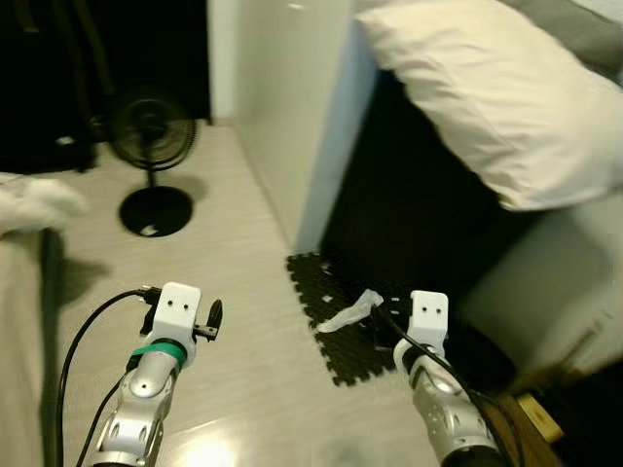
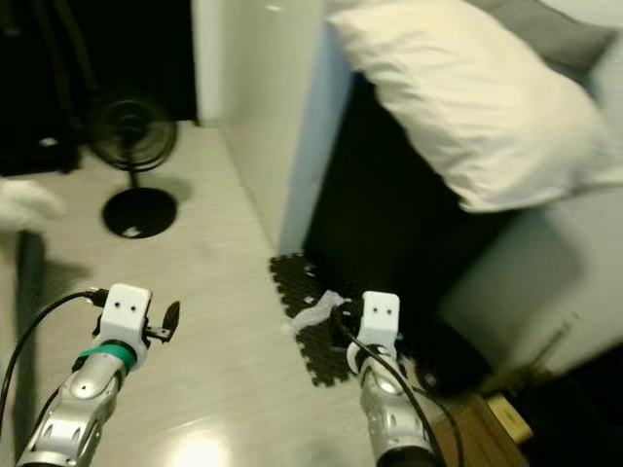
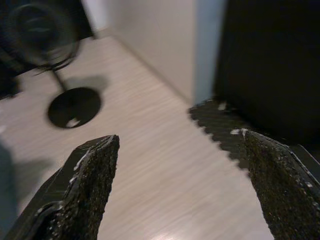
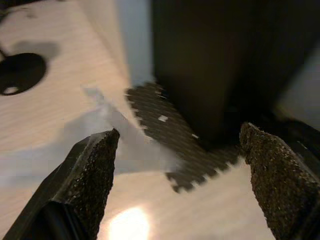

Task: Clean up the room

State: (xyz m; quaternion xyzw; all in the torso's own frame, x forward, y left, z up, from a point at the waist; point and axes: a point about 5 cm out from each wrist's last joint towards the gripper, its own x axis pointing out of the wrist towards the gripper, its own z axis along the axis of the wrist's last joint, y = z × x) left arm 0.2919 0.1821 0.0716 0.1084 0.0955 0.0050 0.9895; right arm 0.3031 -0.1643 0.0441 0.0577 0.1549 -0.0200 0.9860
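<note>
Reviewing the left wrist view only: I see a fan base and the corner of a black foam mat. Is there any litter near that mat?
Observer: Yes. A crumpled white scrap is in the air in front of the black foam mat.
Operator: Where is the right arm?
Observer: The right gripper is right beside that scrap, fingers open. I cannot tell whether it touches the scrap.
Operator: Anything above the mat?
Observer: A large white pillow overhangs the dark space behind it.
</note>
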